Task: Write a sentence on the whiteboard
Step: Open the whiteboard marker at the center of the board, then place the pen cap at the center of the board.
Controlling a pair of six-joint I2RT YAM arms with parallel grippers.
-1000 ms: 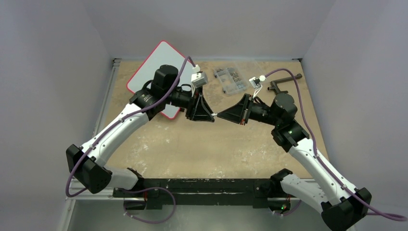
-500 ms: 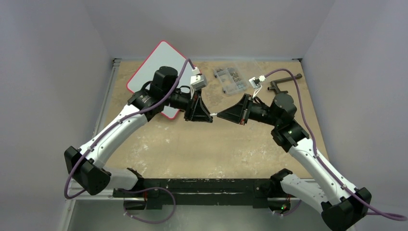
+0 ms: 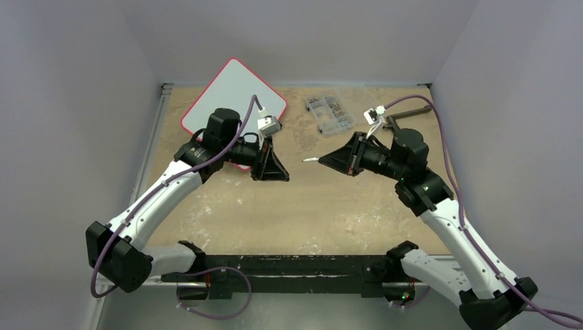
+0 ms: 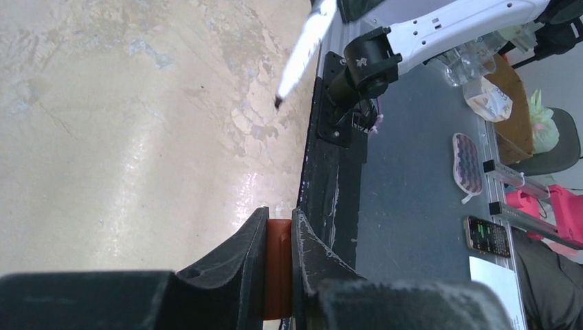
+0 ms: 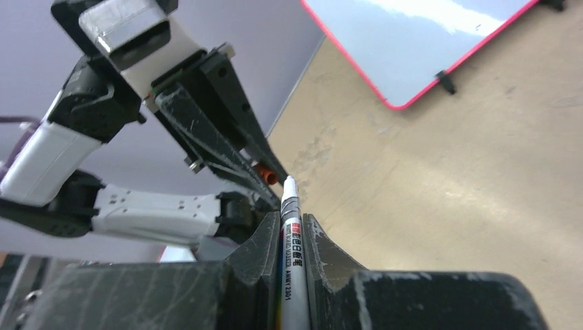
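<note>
The whiteboard [image 3: 230,89] lies flat at the far left corner of the table [image 3: 323,206], turned on a diagonal. Every part of its face I can see is blank, though my left arm hides its near corner. So I judge the sentence not yet begun.

The preparation looks done. My left end effector [image 4: 278,214], just off the board's near corner, is pressed together on a small red cap [image 4: 278,268]. My right end effector [image 5: 292,221], well to the right of the board, pinches the white marker [image 5: 289,196], its bare tip pointing back toward the board. What's left is everything that counts: carrying the tip over to the board and writing all the words.

I count one whiteboard, one marker, one cap and two end effectors, both occupied. There is also one clear parts box [image 3: 328,113] right of the board, and one dark crank-like tool [image 3: 411,112] farther right.
</note>
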